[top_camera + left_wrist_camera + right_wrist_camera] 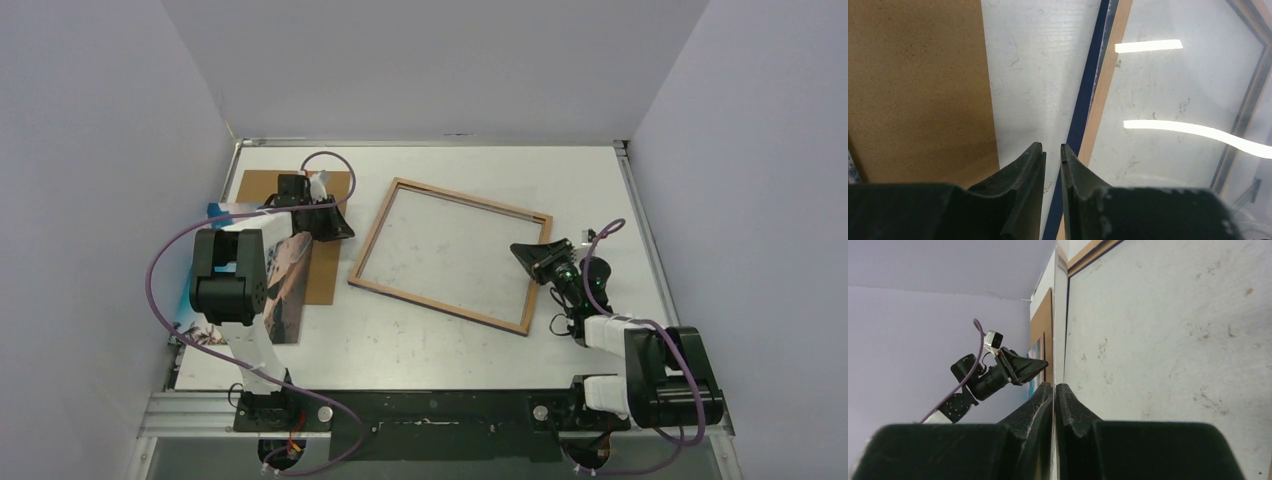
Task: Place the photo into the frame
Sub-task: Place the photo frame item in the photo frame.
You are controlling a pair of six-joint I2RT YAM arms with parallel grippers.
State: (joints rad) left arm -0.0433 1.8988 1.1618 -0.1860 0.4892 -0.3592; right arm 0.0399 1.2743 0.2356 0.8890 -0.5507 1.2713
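Note:
The frame (pixel 437 307) lies back up and askew mid-table, its light wood rails around bare table. My right gripper (pixel 522 250) is shut on the clear pane's right edge, held up above the frame; in the right wrist view its fingers (pixel 1054 385) pinch that thin edge, with the pane (pixel 1173 340) seen edge-on. The photo (pixel 290 275) lies at the left, mostly hidden under my left arm. My left gripper (pixel 345 232) hovers over bare table just left of the frame's navy-sided left rail (pixel 1103 85). Its fingers (pixel 1052 147) stand a narrow gap apart with nothing between them.
A plain brown backing board (pixel 325 275) lies at the back left under the photo and fills the left of the left wrist view (pixel 918 85). Purple walls enclose the table on three sides. Purple cables loop around both arms.

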